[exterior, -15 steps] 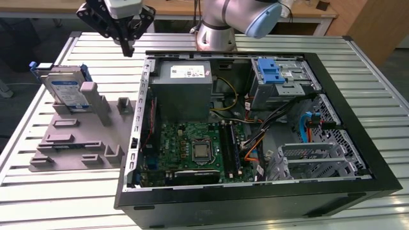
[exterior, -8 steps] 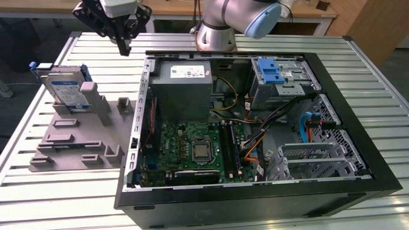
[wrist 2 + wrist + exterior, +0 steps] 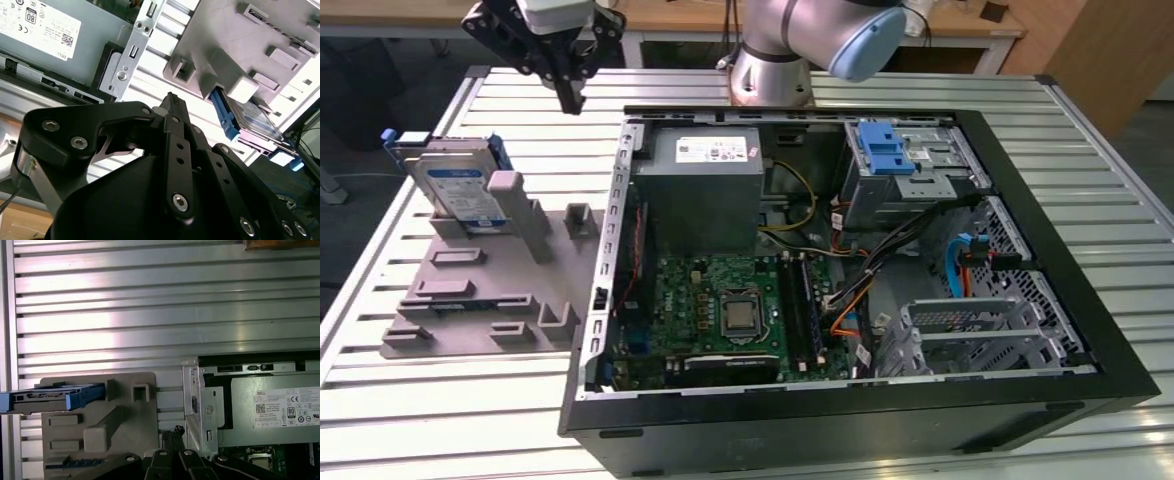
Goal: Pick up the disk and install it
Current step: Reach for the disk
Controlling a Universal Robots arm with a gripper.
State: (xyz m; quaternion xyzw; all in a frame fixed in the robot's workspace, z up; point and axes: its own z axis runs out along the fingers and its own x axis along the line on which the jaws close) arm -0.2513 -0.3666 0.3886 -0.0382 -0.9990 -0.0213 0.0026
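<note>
My claw (image 3: 571, 98) hangs clenched and empty above the ribbed metal counter (image 3: 454, 425). Below it to one side, the disk (image 3: 460, 185) stands on edge in a grey moulded holder (image 3: 480, 295), its white-and-blue label showing and a blue frame round its edges. Below on the other side, the open computer case (image 3: 1067, 250) holds a grey box (image 3: 707, 195) with a white sticker.

My black pincer (image 3: 571, 98) looks like matt metal; the ribbed silver metal counter (image 3: 454, 430) shines; the grey plastic holder (image 3: 467, 290) is matt and smooth.

Silver arm (image 3: 771, 62), pale blue joint cap (image 3: 870, 45), black tool (image 3: 571, 104), silver screws (image 3: 180, 201)
</note>
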